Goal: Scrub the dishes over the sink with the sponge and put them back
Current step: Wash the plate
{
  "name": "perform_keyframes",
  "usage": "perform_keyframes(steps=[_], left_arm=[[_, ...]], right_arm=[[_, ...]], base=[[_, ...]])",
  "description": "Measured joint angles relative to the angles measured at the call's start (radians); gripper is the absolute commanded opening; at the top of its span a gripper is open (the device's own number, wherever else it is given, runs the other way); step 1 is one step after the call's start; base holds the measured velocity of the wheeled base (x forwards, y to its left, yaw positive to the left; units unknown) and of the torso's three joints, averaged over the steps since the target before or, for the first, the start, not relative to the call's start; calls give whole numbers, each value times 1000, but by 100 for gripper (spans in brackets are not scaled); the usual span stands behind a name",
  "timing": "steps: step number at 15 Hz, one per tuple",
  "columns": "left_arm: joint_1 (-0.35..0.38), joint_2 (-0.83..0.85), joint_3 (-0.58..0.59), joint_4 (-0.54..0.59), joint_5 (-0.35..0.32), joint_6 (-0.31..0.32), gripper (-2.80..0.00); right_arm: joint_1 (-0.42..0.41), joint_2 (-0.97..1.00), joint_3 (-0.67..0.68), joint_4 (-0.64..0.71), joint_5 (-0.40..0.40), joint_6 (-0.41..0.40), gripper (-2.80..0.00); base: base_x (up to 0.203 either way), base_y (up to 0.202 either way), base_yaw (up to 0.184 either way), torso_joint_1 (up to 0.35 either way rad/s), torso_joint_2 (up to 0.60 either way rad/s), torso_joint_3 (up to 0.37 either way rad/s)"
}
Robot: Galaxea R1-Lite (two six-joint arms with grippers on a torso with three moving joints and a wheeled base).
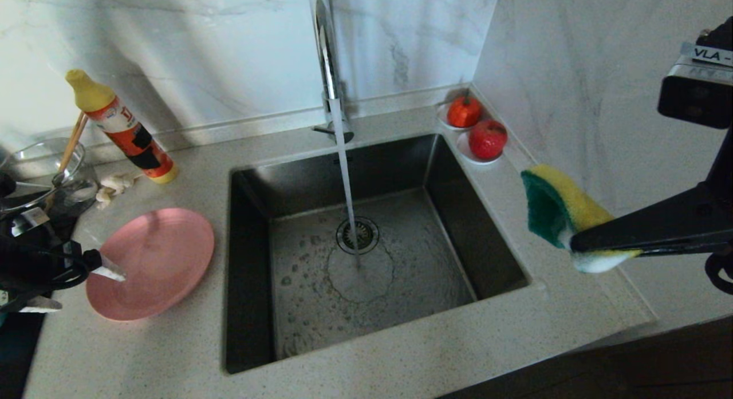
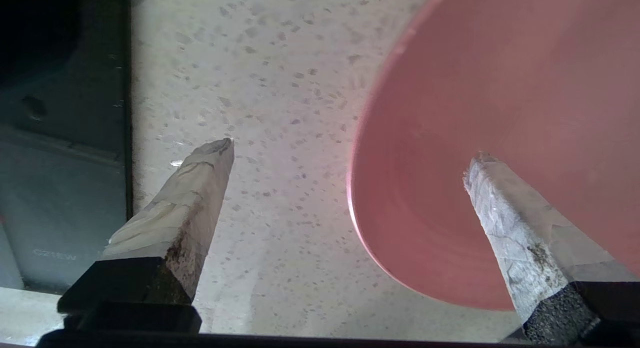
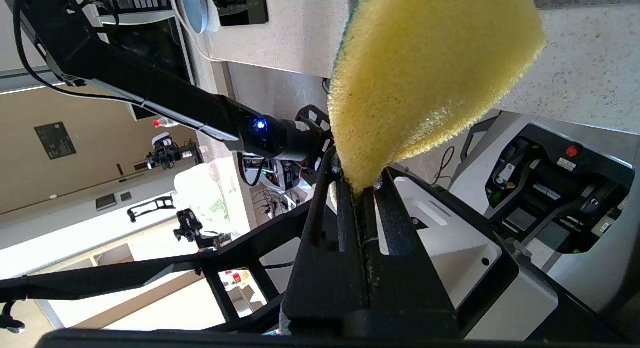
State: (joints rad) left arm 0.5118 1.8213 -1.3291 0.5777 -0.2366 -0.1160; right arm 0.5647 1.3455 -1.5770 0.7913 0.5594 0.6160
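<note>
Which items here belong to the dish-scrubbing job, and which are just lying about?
Job: pink plate, sponge in the right gripper, sink, running tap, left gripper open.
Lying about: glass bowl, soap bottle, two red fruits on saucers.

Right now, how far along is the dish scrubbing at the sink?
Done: the tap runs into the sink, and the right claw is clamped on the sponge, held above the counter to the sink's right. In hand: the open left claw straddles the rim of the pink plate, which lies on the counter. Left: lifting the plate over the sink, scrubbing, returning it; the chopsticks stand in the glass bowl.
</note>
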Motion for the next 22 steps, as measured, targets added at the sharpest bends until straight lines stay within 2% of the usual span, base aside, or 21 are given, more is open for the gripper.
perform_keyframes(steps=[14, 15, 22], left_arm=[[-6, 67, -17, -16, 5, -23, 0], [-6, 67, -18, -15, 5, -22, -280], [-6, 68, -21, -17, 6, -35, -280]], right_arm=[[-21, 0, 12, 0, 3, -19, -280], [-21, 0, 12, 0, 3, -19, -280], [-21, -4, 7, 0, 8, -19, -280]], base=[[0, 0, 0, 0, 0, 0], [0, 0, 0, 0, 0, 0], [0, 0, 0, 0, 0, 0]])
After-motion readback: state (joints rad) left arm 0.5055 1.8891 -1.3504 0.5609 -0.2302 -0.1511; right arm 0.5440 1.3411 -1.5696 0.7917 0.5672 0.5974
